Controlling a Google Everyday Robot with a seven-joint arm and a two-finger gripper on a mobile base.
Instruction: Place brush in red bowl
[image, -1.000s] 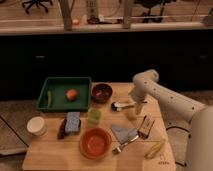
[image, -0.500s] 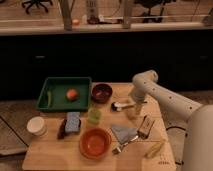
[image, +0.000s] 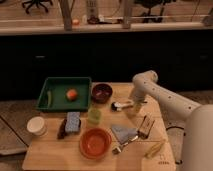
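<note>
Dim room with a dark counter front at the back, and a pale wooden worktop (image: 47, 156) loaded with stuff. So where's this at? Pretty much the pickup stage, I'd say.

The brush (image: 123, 105) is lying flat on the worktop toward the back edge, right of the middle. Its dark bristle head points left at the small maroon bowl (image: 102, 92) and the cream handle runs right. The gripper (image: 133, 107) is down right at the handle end, with the arm dropping in from the right edge. Honestly can't tell whether it has actually got hold of the brush or is just sitting over it.

The red bowl (image: 95, 143) is near the front edge, about the middle. It looks empty and is well apart from the brush. Roughly between the two are a small green cup (image: 94, 116) and a grey cloth (image: 124, 132). The green tray (image: 64, 80) is off at the back left corner.

So nothing's delivered yet. Lifting the brush, carrying it toward the front edge and dropping it in the bowl are all left to do.
</note>
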